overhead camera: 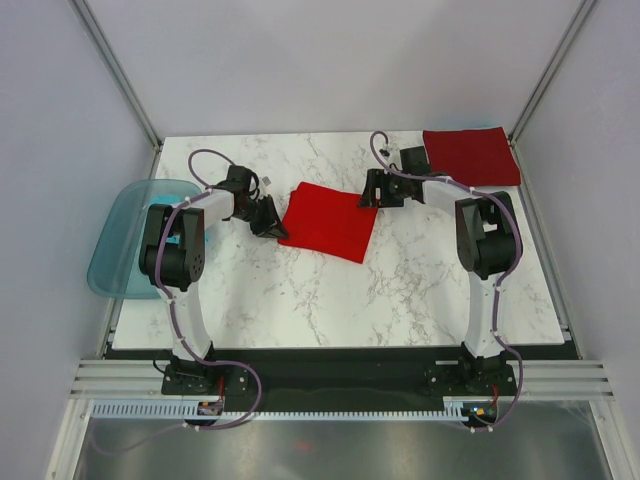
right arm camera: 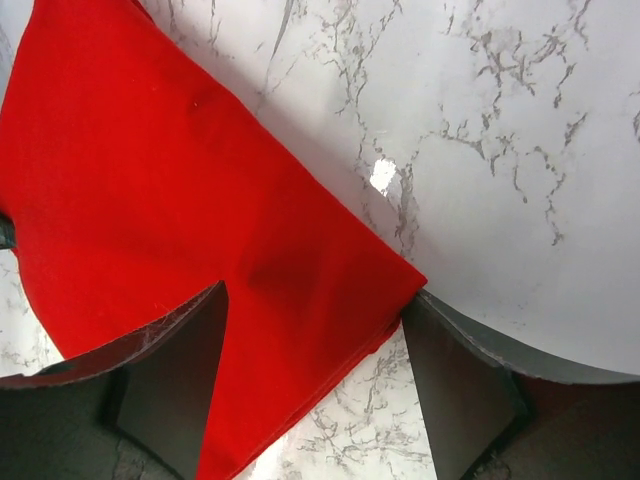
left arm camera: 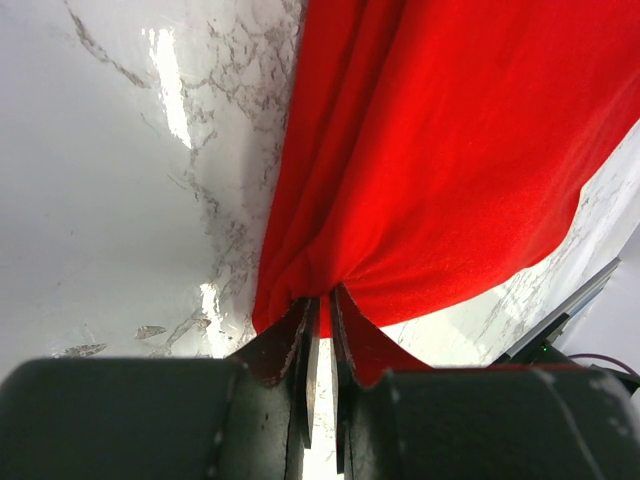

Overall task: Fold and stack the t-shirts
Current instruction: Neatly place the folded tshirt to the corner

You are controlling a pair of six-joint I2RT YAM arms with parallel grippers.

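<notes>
the left gripper (left arm camera: 320, 296) pinches a bunched edge of the bright red t-shirt (overhead camera: 328, 222), the right gripper (right arm camera: 313, 295) gapes wide (over another corner).

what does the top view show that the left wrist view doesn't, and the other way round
Only the top view: the dark red shirt folded at the far right corner, the blue tub at the left edge of the marble table, and the right pincer beside the bright red shirt.
Only the left wrist view: up close, the left pincer shut on that shirt's bunched edge.
Both: the bright red shirt and the marble table.
</notes>
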